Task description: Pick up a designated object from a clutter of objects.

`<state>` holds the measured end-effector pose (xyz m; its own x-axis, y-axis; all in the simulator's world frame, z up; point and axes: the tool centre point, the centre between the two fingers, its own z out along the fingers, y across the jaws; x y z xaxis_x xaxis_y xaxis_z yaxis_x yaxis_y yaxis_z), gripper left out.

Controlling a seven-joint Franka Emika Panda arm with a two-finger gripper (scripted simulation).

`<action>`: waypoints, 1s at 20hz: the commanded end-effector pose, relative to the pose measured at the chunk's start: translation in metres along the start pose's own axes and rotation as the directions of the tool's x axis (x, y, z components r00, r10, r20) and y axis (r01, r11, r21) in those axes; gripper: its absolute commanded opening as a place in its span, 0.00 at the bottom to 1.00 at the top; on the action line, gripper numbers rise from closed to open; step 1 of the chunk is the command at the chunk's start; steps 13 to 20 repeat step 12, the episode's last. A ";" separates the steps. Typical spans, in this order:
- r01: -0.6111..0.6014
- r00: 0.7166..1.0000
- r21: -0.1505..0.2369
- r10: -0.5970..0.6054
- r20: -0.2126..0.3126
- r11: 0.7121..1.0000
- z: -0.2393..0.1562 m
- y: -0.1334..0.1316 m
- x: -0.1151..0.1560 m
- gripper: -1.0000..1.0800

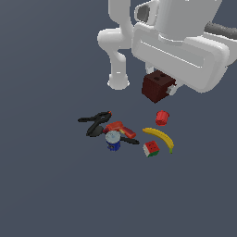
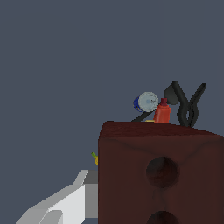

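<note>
No brand, label or legible writing shows on any item in either view. The surface [image 1: 46, 185] is a plain, uniform slate-grey plane with no seams, walls or room features visible. The gripper [image 1: 163, 89] hangs under the white arm near the top of the exterior view, and the dark maroon block [image 1: 157, 86] sits directly beneath it, raised clear of the surface and well apart from the other items; two small dark holes show on its upper face. In the wrist view the block fills the near field with round holes in its face, and one pale finger [image 2: 65, 203] lies against its side, so the fingers appear clamped on the block, though the second finger is hidden. Below on the surface lies the clutter: a black clamp [image 1: 95, 123], a red drill [image 1: 119, 129] just beside it, a blue can [image 1: 113, 140] touching the drill, a yellow banana [image 1: 159, 137], a red-green-white puzzle cube [image 1: 151, 148] just beside the banana, and a red cup [image 1: 162, 117] near the banana.
</note>
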<state>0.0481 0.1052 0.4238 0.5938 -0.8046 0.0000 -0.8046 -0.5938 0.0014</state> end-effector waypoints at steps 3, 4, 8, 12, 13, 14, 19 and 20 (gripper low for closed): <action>0.000 1.000 0.001 0.000 -0.001 1.000 -0.014 -0.005 0.006 0.00; 0.000 1.000 0.001 0.000 -0.001 1.000 -0.016 -0.006 0.007 0.00; 0.000 1.000 0.001 0.000 0.000 1.000 -0.021 -0.008 0.010 0.00; 0.000 1.000 0.001 0.000 0.000 1.000 -0.023 -0.009 0.010 0.00; 0.000 1.000 0.001 0.000 0.000 1.000 -0.023 -0.009 0.010 0.00; 0.000 1.000 0.001 0.000 0.000 1.000 -0.023 -0.009 0.010 0.00; 0.000 1.000 0.001 0.000 0.000 1.000 -0.023 -0.009 0.010 0.00; 0.000 1.000 0.001 0.000 0.000 1.000 -0.023 -0.009 0.010 0.00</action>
